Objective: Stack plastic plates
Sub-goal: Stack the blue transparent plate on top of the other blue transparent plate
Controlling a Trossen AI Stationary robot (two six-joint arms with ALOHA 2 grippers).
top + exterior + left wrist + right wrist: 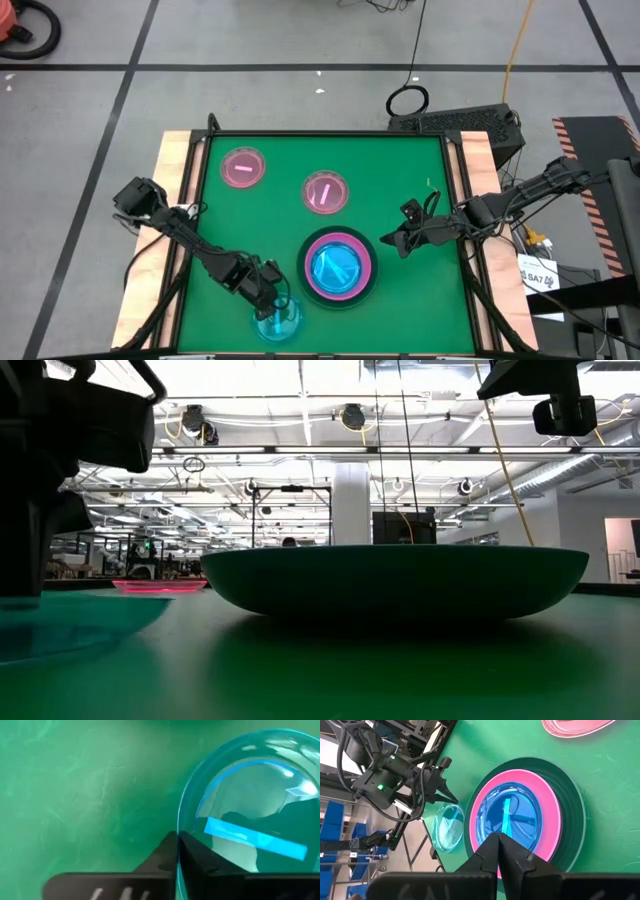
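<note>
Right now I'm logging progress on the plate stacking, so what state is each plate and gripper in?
Dark green plate: on the mat, bottom of the stack.
Hot pink plate: nested in the green plate.
Cyan plate on the stack: nested on top.
Loose cyan plate: on the mat, rim pinched by the left gripper, shut.
Two translucent pink plates: lying apart, unstacked.
Right gripper: shut, empty, beside the stack.

Bright ceiling lights overhead (low view backlit), glare on the table

Left pincer low at near table edge, fingers pinched together; right pincer closed, mid-table.
</note>
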